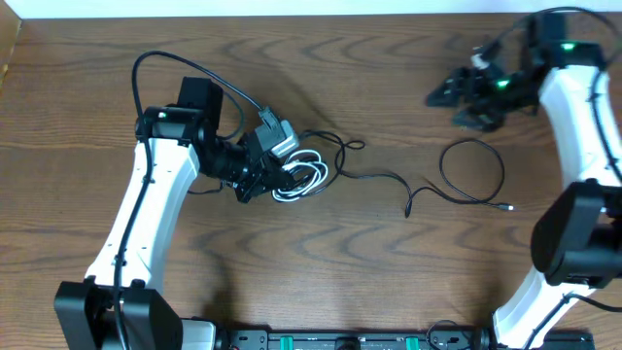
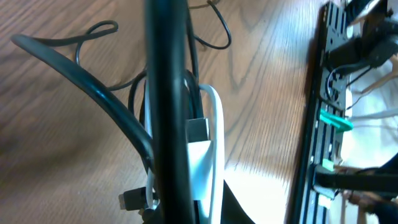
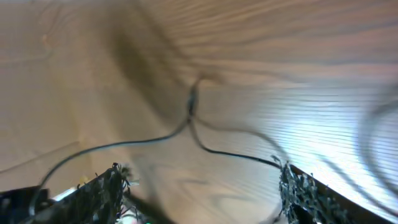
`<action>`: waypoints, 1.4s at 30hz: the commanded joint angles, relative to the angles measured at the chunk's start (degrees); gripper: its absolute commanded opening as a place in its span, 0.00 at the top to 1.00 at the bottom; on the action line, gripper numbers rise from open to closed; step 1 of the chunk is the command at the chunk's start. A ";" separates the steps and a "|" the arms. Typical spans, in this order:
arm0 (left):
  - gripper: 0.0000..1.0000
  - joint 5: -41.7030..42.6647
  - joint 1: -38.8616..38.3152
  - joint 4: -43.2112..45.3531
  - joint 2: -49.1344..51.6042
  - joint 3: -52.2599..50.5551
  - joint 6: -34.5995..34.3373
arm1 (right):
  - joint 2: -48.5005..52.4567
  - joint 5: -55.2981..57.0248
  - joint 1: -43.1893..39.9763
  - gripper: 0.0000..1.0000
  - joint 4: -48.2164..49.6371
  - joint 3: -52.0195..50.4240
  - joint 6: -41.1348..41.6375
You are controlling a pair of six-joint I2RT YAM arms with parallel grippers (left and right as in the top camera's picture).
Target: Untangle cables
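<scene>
My left gripper [image 1: 282, 177] is shut at the coiled white cable [image 1: 309, 178], which runs down to the jaws in the left wrist view beside a black plug [image 2: 129, 199]; the white cable [image 2: 215, 134] is partly hidden by a thick black cord [image 2: 165, 93]. One thin black cable [image 1: 381, 178] trails right from the bundle. The same black cable [image 1: 473, 171] ends in a loose loop. My right gripper [image 1: 449, 97] hovers open at the far right, empty. Its wrist view is blurred, and the right gripper [image 3: 205, 199] looks down on a black cable [image 3: 191, 106].
The arms' thick black cord [image 1: 160, 58] arcs over the left arm. The arm bases and a black rail [image 1: 330, 340] line the table's near edge. The right arm [image 1: 583, 117] stands along the right side.
</scene>
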 commanded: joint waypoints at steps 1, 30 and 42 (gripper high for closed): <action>0.92 1.57 -0.13 0.02 -0.33 -0.83 5.31 | 0.04 -4.11 5.11 0.24 2.99 -3.13 9.62; 0.92 1.29 -0.87 1.29 1.31 -2.47 9.75 | 0.09 4.52 29.77 0.24 35.65 -12.07 60.87; 0.92 0.20 -0.87 1.53 1.31 -2.47 9.75 | 0.09 -11.74 20.92 0.18 35.58 -12.07 58.25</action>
